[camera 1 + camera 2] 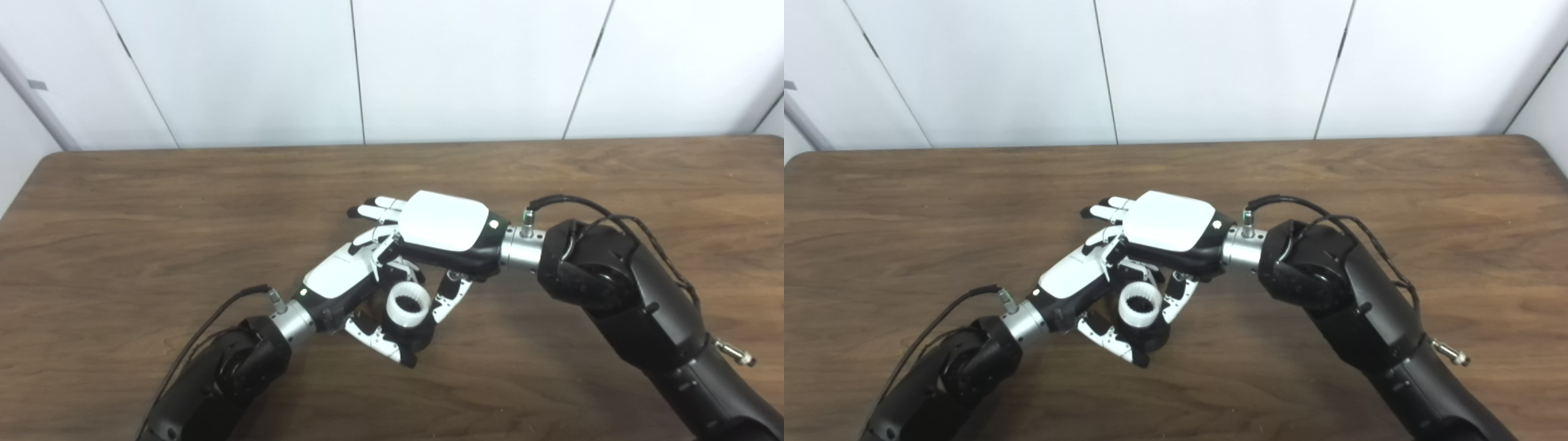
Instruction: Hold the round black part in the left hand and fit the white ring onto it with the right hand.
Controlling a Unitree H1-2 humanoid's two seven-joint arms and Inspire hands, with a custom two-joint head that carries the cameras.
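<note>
- Left eye view: white ring (408, 304) sits mid-table (184, 202), cradled in the left hand (343, 278), toothed bore facing up toward the camera.
- Round black part (421, 335): only a dark sliver shows under and around the ring; can't tell whether the ring is fully seated on it or just resting.
- Left hand: fingers curled under and around the ring/part stack, thumb (380, 340) hooked along the near side. Holding it.
- Right hand (444, 229): palm down, over the left hand's fingers, behind the ring, leaving its top in view. Its thumb (452, 297) points down just beside the ring's right edge; contact unclear. Other fingers extend leftward, loosely spread, so whether it's gripping anything is not readable.
- Risks, my read:
  - Off-axis push cocks the ring, teeth bind.
  - Pressing hard may roll the stack out of the left grip.
  - Hands overlap tightly; fingers may collide on retract and drag the ring off.
</note>
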